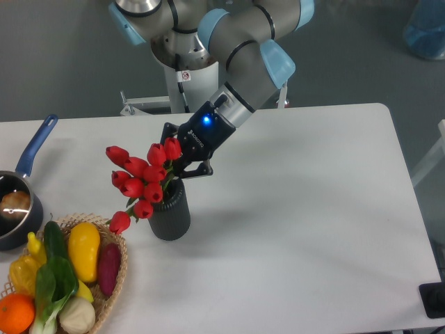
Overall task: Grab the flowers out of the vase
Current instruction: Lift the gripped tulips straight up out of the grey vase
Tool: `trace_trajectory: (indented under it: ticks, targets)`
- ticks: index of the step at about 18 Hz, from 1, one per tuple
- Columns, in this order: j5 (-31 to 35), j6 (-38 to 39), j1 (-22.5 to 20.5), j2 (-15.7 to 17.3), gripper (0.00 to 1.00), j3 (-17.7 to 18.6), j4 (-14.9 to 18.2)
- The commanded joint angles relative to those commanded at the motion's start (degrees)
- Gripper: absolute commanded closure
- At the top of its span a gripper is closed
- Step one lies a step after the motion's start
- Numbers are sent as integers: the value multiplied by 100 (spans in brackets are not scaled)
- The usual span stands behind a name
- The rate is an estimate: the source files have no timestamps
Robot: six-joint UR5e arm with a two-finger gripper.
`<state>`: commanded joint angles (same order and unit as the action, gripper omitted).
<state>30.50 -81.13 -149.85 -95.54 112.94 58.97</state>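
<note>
The flowers, a bunch of red tulip buds with green stems, lean to the left out of the vase, a small dark grey ribbed cylinder on the white table. Their stems still reach into its mouth. My gripper comes in from the upper right, just above the vase's rim. Its black fingers are shut on the stems right under the upper buds. The lowest bud hangs over the vase's left side.
A wicker basket of vegetables sits at the front left, close to the vase. A dark saucepan with a blue handle stands at the left edge. The arm's base rises behind the table.
</note>
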Motion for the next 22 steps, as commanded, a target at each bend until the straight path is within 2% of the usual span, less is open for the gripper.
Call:
trace_trajectory:
  ticks: [4,7,12,17,22]
  targets:
    - [-439,106,-97,87,100,-79,9]
    - [-483,465,-193,184,100,-255,44]
    - [-650,615,-316,369,100,-264,53]
    - [-1300,1142,-580,466,100,-483,53]
    - [-1660,1354,-773,536,100,-519,44]
